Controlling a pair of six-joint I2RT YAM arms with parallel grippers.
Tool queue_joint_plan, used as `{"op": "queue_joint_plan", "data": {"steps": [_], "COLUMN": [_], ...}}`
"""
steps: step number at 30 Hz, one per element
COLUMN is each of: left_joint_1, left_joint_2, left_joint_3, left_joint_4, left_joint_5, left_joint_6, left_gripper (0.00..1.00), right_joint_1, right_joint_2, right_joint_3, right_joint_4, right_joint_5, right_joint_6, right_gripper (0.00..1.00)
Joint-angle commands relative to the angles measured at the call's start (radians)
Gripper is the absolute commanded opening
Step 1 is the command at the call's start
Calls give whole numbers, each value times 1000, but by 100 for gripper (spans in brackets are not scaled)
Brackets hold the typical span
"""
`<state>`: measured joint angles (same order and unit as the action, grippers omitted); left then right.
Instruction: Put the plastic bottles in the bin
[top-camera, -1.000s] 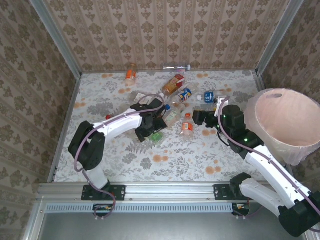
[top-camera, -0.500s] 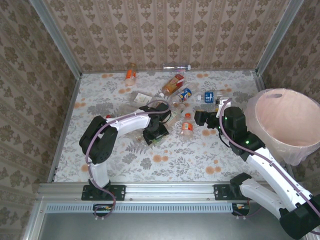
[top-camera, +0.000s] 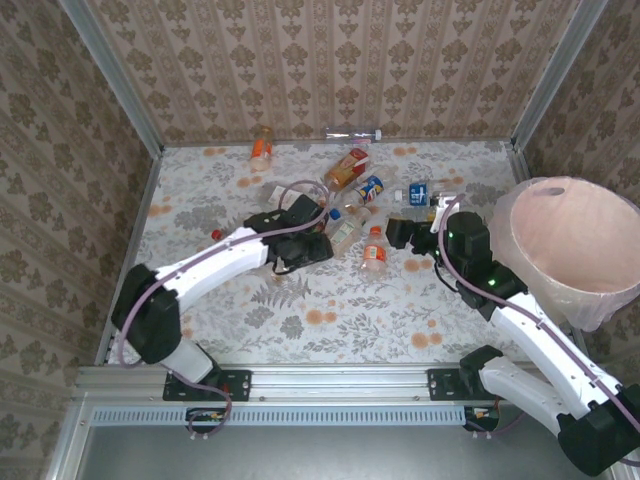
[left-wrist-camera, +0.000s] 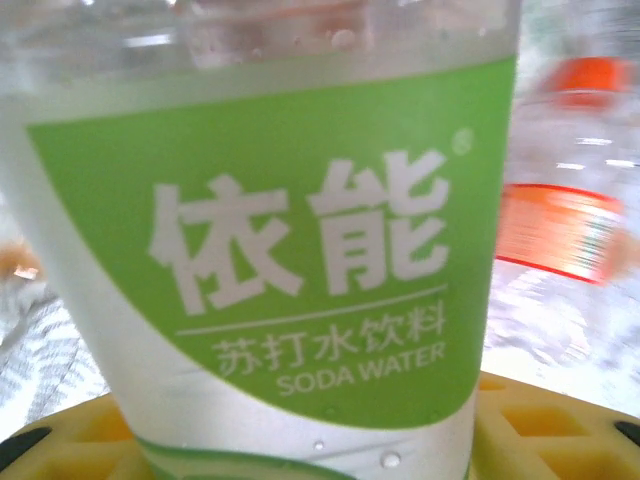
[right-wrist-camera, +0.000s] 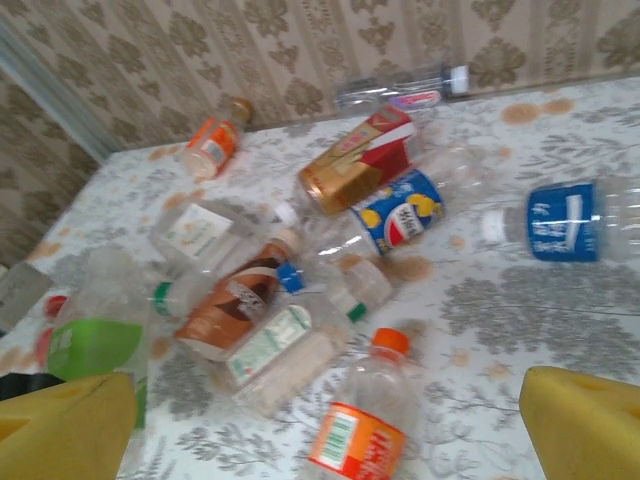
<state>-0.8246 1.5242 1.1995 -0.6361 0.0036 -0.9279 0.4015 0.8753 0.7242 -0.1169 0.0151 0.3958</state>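
Observation:
My left gripper (top-camera: 303, 247) is closing on a clear plastic bottle with a green soda-water label (left-wrist-camera: 300, 260), which stands close up in the left wrist view between the yellow fingers (left-wrist-camera: 560, 430). The same green-labelled bottle (right-wrist-camera: 95, 346) shows at the left of the right wrist view. My right gripper (top-camera: 398, 235) hangs open over the table, and an orange-labelled bottle (right-wrist-camera: 365, 425) lies between and beyond its yellow fingers (right-wrist-camera: 60, 430). Several more bottles lie scattered mid-table: a white-labelled one (top-camera: 345, 228), a blue-and-yellow one (top-camera: 369, 188), a blue-labelled one (top-camera: 420, 193). The pinkish bin (top-camera: 575, 240) stands at the right.
An orange bottle (top-camera: 261, 148) and a clear one (top-camera: 355, 135) lie against the back wall. A gold-and-red bottle (top-camera: 346, 167) lies behind the cluster. Patterned walls close off the table on three sides.
The left gripper is closing on the green-labelled bottle and has drawn back a little, its elbow swinging left. The right arm has barely moved.

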Motion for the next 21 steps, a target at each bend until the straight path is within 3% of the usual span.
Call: {"op": "queue_joint_plan", "data": {"steps": [1, 6, 9, 12, 17, 21], "left_joint_1": [-16, -26, -37, -58, -100, -117], "left_joint_2": [-78, -180, -200, -190, -181, -167], "left_joint_3": [25, 12, 33, 74, 97, 115], "left_joint_4": [95, 156, 147, 127, 155, 179], "left_joint_5": [18, 98, 161, 193, 221, 256], "left_joint_6": [413, 780, 912, 983, 1020, 1014], "left_gripper": [55, 54, 54, 53, 52, 52], "right_joint_1": [-21, -50, -50, -50, -48, -47], "right_joint_2": [22, 82, 127, 166, 218, 256], "right_joint_3": [36, 133, 218, 241, 287, 306], "right_joint_4": [76, 78, 6, 42, 1, -10], "right_joint_5": [-190, -392, -482, -598, -599, -677], "right_joint_6": [136, 251, 252, 288, 309, 313], "right_gripper": [100, 100, 100, 100, 100, 98]}}
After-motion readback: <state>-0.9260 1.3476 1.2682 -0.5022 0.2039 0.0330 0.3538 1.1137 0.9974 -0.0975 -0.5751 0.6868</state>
